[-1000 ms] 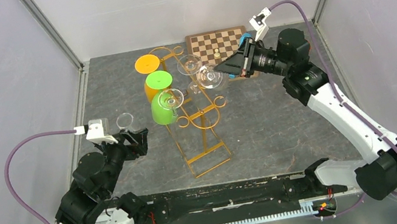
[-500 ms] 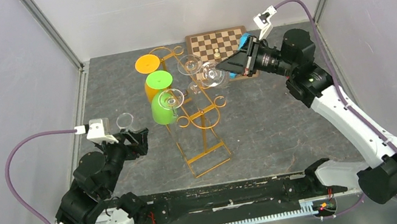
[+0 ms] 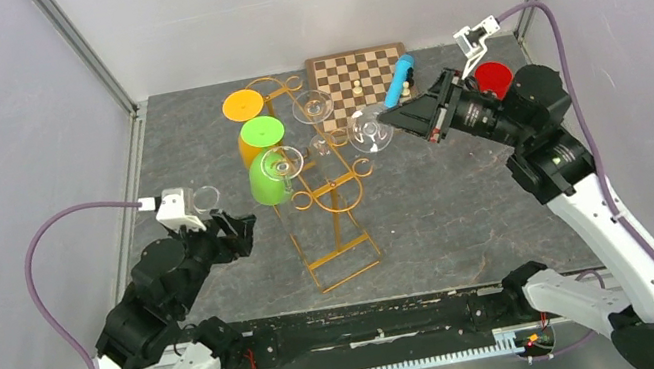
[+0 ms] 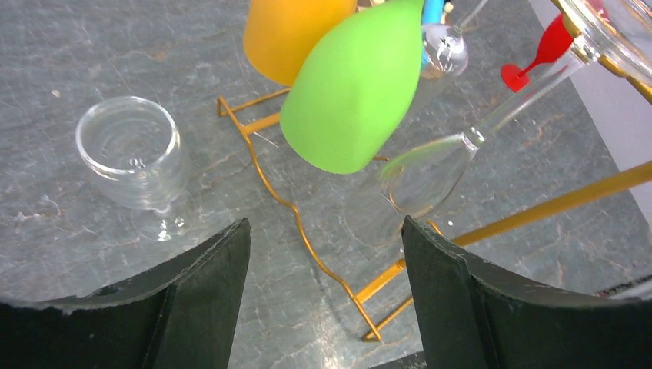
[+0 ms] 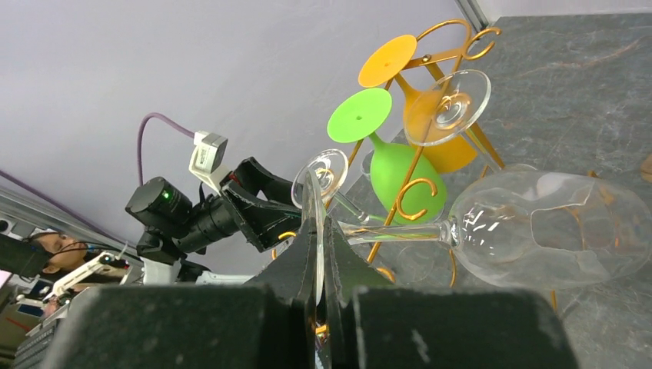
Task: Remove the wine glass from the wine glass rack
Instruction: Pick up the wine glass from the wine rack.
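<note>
The gold wire wine glass rack (image 3: 327,195) stands mid-table, seen from the right wrist as gold scrolls (image 5: 419,157). My right gripper (image 3: 391,120) (image 5: 319,231) is shut on the foot of a clear wine glass (image 3: 371,132), held just right of the rack's upper hooks. Its stem and bowl (image 5: 553,227) hang below the foot. An orange glass (image 3: 242,105), a green glass (image 3: 268,183) and clear glasses (image 3: 312,106) hang on the rack. My left gripper (image 3: 235,233) (image 4: 325,231) is open and holds nothing, beside the rack.
A clear glass (image 3: 204,201) (image 4: 134,154) stands upright on the table by my left gripper. Behind the rack lies a chessboard (image 3: 364,69) with a blue object (image 3: 399,80) at its right edge. A red cup (image 3: 492,76) sits at the back right.
My right arm has drawn back to the right, carrying the clear wine glass away from the rack and uncovering the blue object and red cup. The left arm has shifted slightly toward the rack.
</note>
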Motion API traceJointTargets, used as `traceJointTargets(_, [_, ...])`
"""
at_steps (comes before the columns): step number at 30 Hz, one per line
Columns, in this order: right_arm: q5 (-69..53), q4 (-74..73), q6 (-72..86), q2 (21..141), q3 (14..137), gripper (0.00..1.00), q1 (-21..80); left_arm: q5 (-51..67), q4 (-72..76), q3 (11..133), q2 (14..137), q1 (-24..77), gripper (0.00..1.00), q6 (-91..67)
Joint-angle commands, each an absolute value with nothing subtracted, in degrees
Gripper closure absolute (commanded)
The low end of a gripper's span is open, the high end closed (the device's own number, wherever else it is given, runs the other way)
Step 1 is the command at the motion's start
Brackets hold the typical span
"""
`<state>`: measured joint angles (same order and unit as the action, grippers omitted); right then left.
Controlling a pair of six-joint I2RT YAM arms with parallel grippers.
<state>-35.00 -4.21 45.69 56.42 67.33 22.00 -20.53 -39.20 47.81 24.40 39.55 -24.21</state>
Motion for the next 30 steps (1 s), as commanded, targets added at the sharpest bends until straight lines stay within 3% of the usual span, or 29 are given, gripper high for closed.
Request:
traceJointTargets(1, [-33.5, -5.2, 41.9, 52.9, 67.3, 1.00, 21.8, -15.4, -41.3, 51.5, 25.6, 39.2, 0.22, -28.7])
traceJointTargets(14, [-33.7, -10.5, 35.2, 51.4, 73.6, 1.00, 21.8, 3.7, -45.2, 59.6, 31.5, 39.2, 0.22, -35.5])
traceJointTargets(30, [-37.9, -9.8, 30.1, 56.1, 84.1, 1.00, 21.9, 19.0, -41.8, 68.7, 35.8, 39.2, 0.24, -45.1])
